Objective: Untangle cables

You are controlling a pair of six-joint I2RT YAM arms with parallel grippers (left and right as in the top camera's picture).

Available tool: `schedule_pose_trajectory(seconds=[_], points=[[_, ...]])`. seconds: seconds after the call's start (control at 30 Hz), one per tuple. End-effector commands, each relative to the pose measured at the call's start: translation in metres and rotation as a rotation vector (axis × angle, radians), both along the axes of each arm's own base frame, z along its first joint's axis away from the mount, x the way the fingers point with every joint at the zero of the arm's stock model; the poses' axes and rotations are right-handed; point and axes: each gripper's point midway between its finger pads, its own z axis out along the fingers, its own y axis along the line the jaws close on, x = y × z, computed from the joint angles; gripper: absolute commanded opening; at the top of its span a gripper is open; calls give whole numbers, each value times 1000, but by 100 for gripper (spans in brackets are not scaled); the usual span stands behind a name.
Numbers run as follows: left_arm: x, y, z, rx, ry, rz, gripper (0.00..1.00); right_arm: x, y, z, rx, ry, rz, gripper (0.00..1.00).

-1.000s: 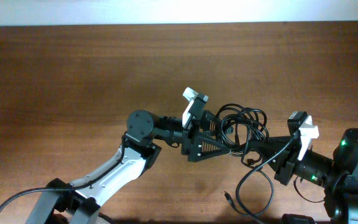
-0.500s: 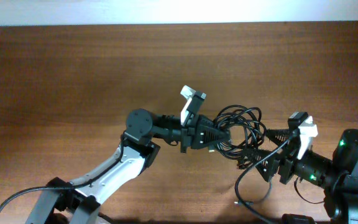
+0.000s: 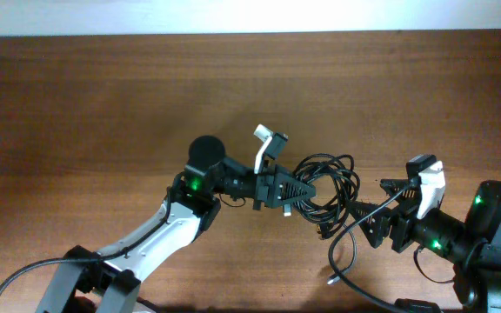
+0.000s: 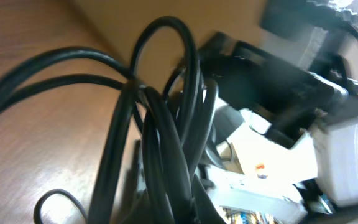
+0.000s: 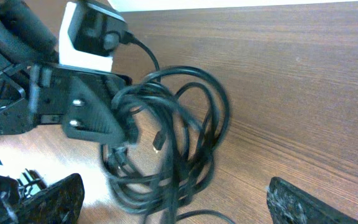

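Overhead, left gripper [image 3: 304, 188]: I had it clamped shut on the left side of the cables [image 3: 336, 174], fingers pointing right.
Overhead, right gripper [image 3: 368, 209]: my jaws stood wide apart and held nothing. The knot lay just to their left, between my two grippers.
Overhead, loose strand: one cord trailed from the knot toward the near edge of the table [image 3: 103, 104] and ended in a small plug [image 3: 331, 280].
Left wrist, cables: black loops crowded the view, and my own fingers were hidden beneath them.
Right wrist, cables: the loops stood straight ahead, long axis running away from me. The nearest strands reached in between my open fingers, though I could not tell whether they touched.
Nearer arm: the left already held the knot. The right was free, so I judged it should close on a near strand.
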Motion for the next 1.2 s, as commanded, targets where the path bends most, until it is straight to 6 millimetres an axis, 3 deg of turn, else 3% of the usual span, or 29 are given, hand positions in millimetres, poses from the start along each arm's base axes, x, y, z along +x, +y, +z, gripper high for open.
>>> schedule_pose_trajectory(seconds=[0.0,0.07,0.17,0.3,0.33,0.37,0.5,0.7,0.9,1.0,1.17], points=[[44,5,-42,160,74,280,0,1,-2,1,-10,-7,-7,93],[56,21,-87,345,118,410,0,1,-2,0,-10,-7,-7,93],[52,34,-108,515,77,409,0,1,-2,1,-13,-9,-10,93],[59,57,-76,769,-143,384,0,3,-6,-1,-29,-9,-30,94],[60,64,-61,844,-233,360,0,3,-6,-1,-29,-9,-30,94],[54,67,-32,916,-397,268,0,3,-6,-1,-29,-8,-30,94],[36,58,12,901,-684,76,0,2,-5,-2,-26,-3,-27,97],[28,59,14,889,-869,-53,0,3,-5,-1,-25,-5,-28,98],[8,43,23,671,-1241,-327,0,18,-7,-5,146,173,-144,99],[1,37,25,594,-1441,-447,0,17,12,2,256,222,-16,99],[-5,17,33,512,-1615,-498,0,22,14,-4,273,258,-2,99]])
